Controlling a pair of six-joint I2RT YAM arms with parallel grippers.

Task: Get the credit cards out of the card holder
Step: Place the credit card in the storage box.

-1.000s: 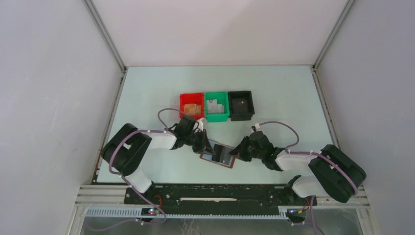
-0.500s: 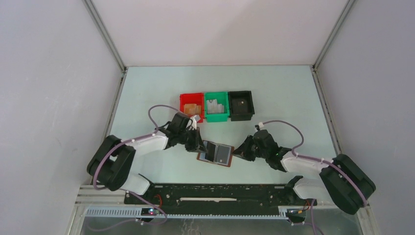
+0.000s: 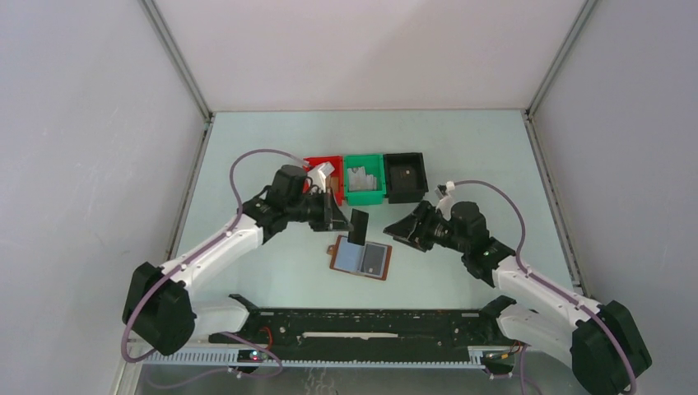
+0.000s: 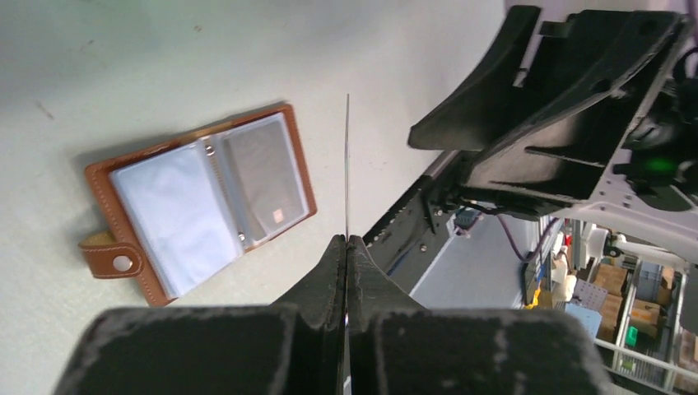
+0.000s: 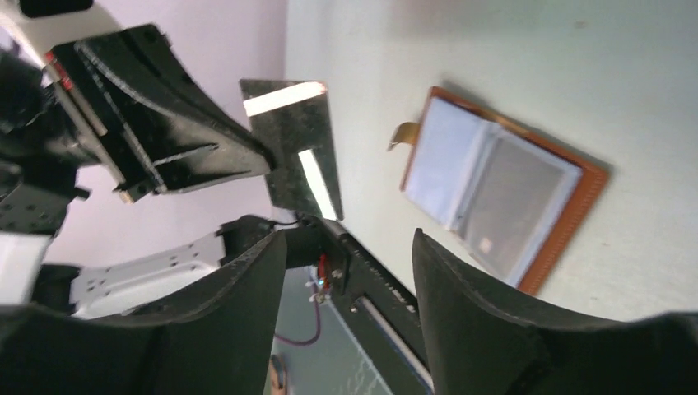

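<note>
Left hand (image 4: 346, 243) clamped on one dark credit card (image 3: 358, 226), pinched by an edge. The card hangs upright in the air, off the desk (image 3: 461, 140), over the far edge of the card holder (image 3: 350, 258). Card holder lies open and flat on the desk, blue-grey faces up, brown tab on the left arm's side. Second card (image 3: 376, 261), grey, sits in the right panel's sleeve. Right hand (image 3: 405, 230): fingers apart, gripping nothing, hovering just right of the holder. Red bin (image 3: 317, 167), green bin (image 3: 365, 197) and black bin (image 3: 407, 195) stand in a row farther back.
</note>
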